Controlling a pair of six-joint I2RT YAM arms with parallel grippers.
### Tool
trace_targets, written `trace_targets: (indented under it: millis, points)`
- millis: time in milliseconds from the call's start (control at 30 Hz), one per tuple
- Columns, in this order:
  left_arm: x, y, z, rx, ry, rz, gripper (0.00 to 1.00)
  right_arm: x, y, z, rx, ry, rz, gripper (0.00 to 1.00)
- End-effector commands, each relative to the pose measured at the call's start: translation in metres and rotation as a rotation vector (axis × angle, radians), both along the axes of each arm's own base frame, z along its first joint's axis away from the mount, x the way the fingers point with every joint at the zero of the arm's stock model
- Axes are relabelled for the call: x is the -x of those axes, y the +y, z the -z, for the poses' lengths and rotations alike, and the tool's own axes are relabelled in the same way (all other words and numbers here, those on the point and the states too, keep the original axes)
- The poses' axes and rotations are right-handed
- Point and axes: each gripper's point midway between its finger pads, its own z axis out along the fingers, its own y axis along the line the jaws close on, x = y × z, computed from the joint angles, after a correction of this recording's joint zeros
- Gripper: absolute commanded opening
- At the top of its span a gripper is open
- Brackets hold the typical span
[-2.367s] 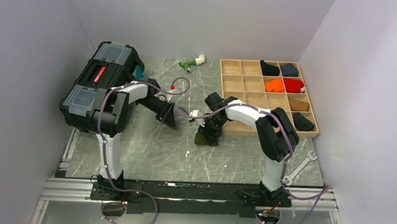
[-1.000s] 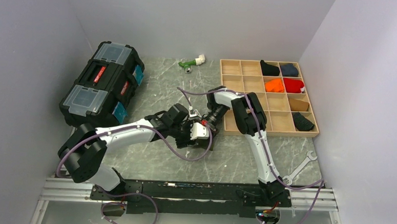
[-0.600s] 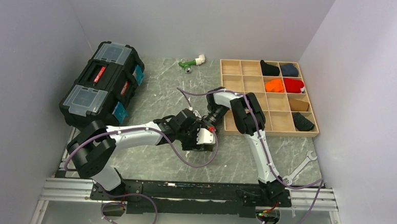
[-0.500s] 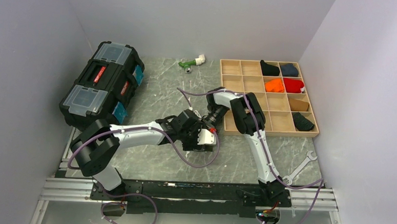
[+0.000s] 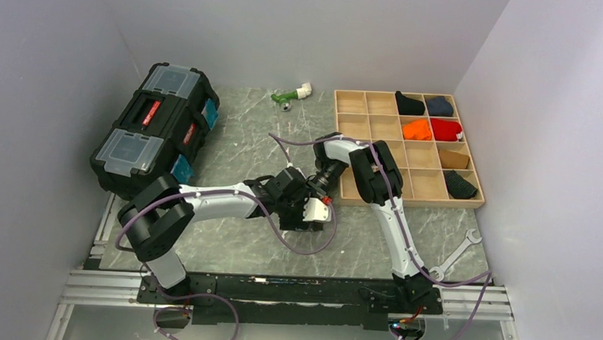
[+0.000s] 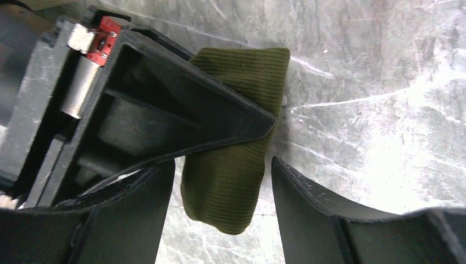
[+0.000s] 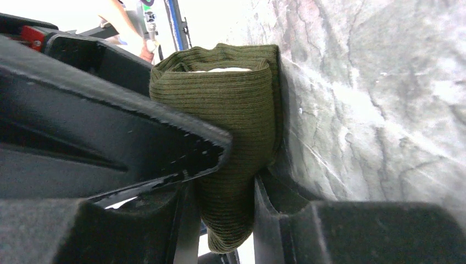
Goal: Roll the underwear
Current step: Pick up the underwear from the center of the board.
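Observation:
The underwear [image 6: 233,165] is a tight olive-green ribbed roll lying on the marble table top. Its cream waistband shows at the roll's end in the right wrist view [image 7: 220,70]. My right gripper [image 7: 222,190] is shut on the roll, one finger on each side. My left gripper [image 6: 220,168] is open and straddles the same roll, with a gap at each finger. One right finger [image 6: 181,110] lies across the roll. In the top view both grippers meet at mid-table, left [image 5: 305,215] and right [image 5: 317,186], and they hide the roll.
A black toolbox [image 5: 156,127] stands at the back left. A wooden compartment tray [image 5: 371,127] at the back right holds several cloth rolls. A green and white object [image 5: 289,96] lies at the back. A wrench [image 5: 455,254] lies at the front right.
My left arm has swung from beside the toolbox to the roll at mid-table, and its fingers now straddle it. My right arm has folded back and still holds the roll.

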Motion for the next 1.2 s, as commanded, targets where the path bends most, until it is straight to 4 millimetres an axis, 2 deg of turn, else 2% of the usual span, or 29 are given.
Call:
trace_targets:
  millis: [0,300,533,600,833,900,967,1067,1167]
  points:
    - [-0.007,-0.016,-0.004,0.018,-0.027,0.040,0.70,0.001,-0.009,0.044,-0.009,-0.095,-0.100,0.02]
    - [-0.012,-0.017,0.012,-0.028,-0.022,0.053,0.70,0.006,-0.009,0.045,-0.018,-0.068,-0.087,0.03]
    - [-0.011,-0.018,0.026,-0.058,0.007,0.061,0.60,0.006,-0.009,0.044,-0.020,-0.070,-0.089,0.03]
    - [-0.009,-0.017,0.029,-0.063,0.013,0.063,0.52,0.006,-0.010,0.044,-0.019,-0.071,-0.090,0.03]
    - [0.000,-0.010,0.036,-0.084,0.046,0.077,0.12,0.004,-0.010,0.041,-0.018,-0.082,-0.089,0.04]
    - [0.002,-0.006,0.036,-0.090,0.048,0.079,0.00,-0.001,-0.011,0.037,-0.026,-0.102,-0.086,0.08]
    - [0.004,-0.003,0.036,-0.096,0.041,0.084,0.00,-0.007,-0.011,0.030,-0.036,-0.125,-0.073,0.11]
    - [0.005,0.004,0.034,-0.104,0.024,0.085,0.00,-0.017,-0.012,0.024,-0.036,-0.180,-0.053,0.23]
    - [0.005,0.009,0.031,-0.109,0.009,0.083,0.00,-0.027,-0.014,0.019,-0.023,-0.253,-0.036,0.42]
